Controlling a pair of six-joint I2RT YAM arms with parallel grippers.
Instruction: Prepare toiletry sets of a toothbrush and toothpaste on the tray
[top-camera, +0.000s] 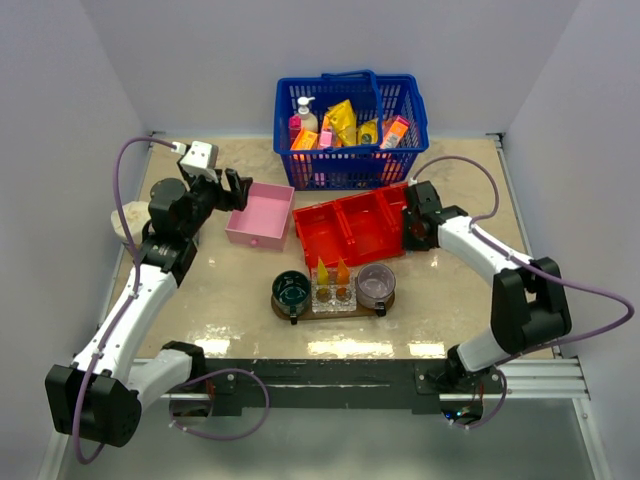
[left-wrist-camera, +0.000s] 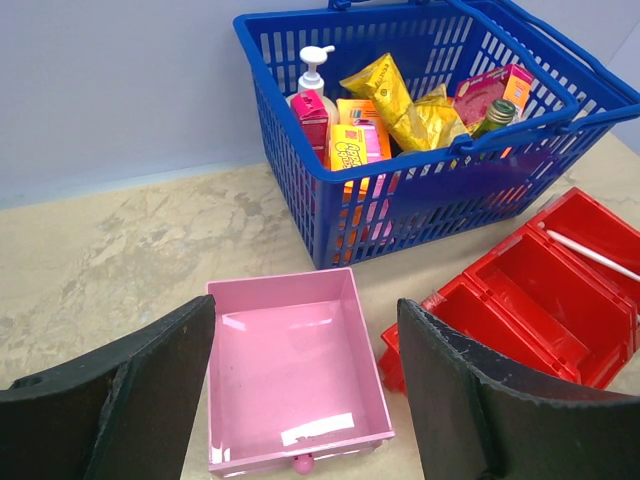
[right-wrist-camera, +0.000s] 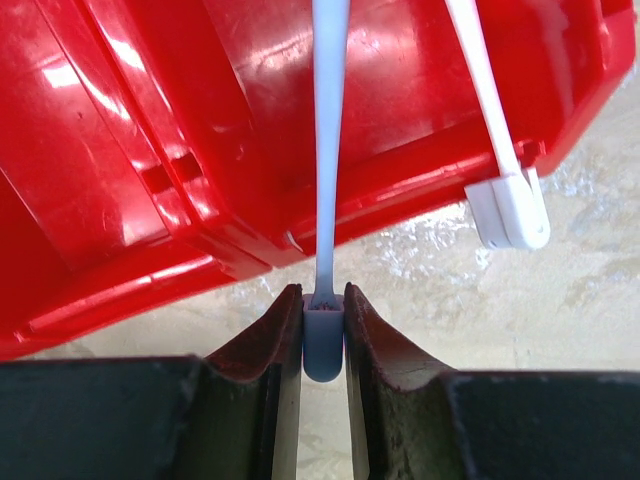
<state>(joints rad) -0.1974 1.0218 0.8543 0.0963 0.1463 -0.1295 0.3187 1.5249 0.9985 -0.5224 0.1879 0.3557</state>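
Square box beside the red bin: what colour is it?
The square box is pink; left wrist view shows it best.

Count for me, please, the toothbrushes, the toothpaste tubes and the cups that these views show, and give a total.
Toothbrushes: 2
Toothpaste tubes: 2
Cups: 2
Total: 6

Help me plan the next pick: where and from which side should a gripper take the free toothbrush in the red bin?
Grip the free toothbrush at its blocky end, which overhangs the rim of the bin. Come from the table side, outside the bin, jaws across the blocky end; the rest lies inside the walls. The right gripper holds the other toothbrush likewise.
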